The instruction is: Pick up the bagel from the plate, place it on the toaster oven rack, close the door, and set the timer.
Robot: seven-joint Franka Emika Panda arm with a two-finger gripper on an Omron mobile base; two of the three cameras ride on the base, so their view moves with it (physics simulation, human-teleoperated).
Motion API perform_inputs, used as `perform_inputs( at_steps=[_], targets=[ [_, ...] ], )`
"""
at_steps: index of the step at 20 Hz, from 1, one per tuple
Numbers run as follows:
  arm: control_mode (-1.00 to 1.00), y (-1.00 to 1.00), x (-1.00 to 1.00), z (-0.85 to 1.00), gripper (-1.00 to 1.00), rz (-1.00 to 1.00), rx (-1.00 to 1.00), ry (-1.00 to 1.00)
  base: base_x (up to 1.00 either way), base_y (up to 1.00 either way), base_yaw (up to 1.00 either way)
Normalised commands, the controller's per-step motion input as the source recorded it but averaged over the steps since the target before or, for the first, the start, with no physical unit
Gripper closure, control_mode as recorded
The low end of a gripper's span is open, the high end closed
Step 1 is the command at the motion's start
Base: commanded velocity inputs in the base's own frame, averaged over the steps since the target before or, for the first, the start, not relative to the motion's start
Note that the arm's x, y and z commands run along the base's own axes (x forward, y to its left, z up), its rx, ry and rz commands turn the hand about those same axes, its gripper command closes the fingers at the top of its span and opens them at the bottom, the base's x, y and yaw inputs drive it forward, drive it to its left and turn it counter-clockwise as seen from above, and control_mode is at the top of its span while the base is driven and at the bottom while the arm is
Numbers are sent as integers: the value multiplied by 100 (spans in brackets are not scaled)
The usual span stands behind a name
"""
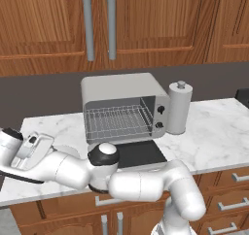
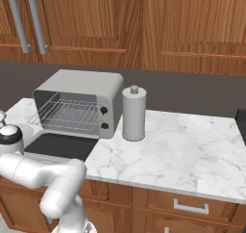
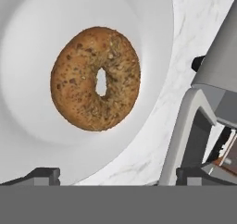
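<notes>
Hovering over the bagel on its plate

Reaching low and far to its left, the white robot arm with dark joints (image 1: pixel 141 185) folds at the elbow and runs almost level along the front edge of the white marbled stone bench (image 1: pixel 214 132), its wrist and hand ending at the left edge of the left base view. In the hand view the gripper (image 3: pixel 118 177) looks down on the small golden-brown seeded bagel ring (image 3: pixel 96 78), which lies flat near the middle of the round light grey plate (image 3: pixel 152 42). Its two dark fingertips (image 3: pixel 44 176) stand wide apart at the bottom of that view, spread open with nothing between them, and they do not touch the bagel.

The plate rests on the bench just beside the light grey toaster oven (image 1: pixel 121 93), whose corner shows at the right of the hand view. The oven's flat door with its dark glass panel (image 1: pixel 138 154) is folded down flat onto the bench in front of the cavity. The silver-grey wire rack (image 1: pixel 116 122) sits bare inside the cavity. Two dark knobs (image 1: pixel 160 117) sit on the oven's right front. A grey upright cylinder with a knob on top (image 1: pixel 179 108) stands just beside the oven's right side. Brown wooden cabinet doors with grey bar handles (image 1: pixel 99 27) hang above.

No writing or brand mark can be read on anything.
</notes>
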Motion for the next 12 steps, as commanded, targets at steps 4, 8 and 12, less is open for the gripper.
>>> perform_inputs(
  at_steps=[4, 8, 12],
  targets=[
    [-100, -21, 0, -17, -100, 11, 5, -2, 0, 0, 0],
    [-100, -9, 0, -15, -100, 15, 13, 0, 0, 0, 0],
    [-100, -9, 0, -7, -100, 17, 20, 0, 0, 0, 0]
  ],
)
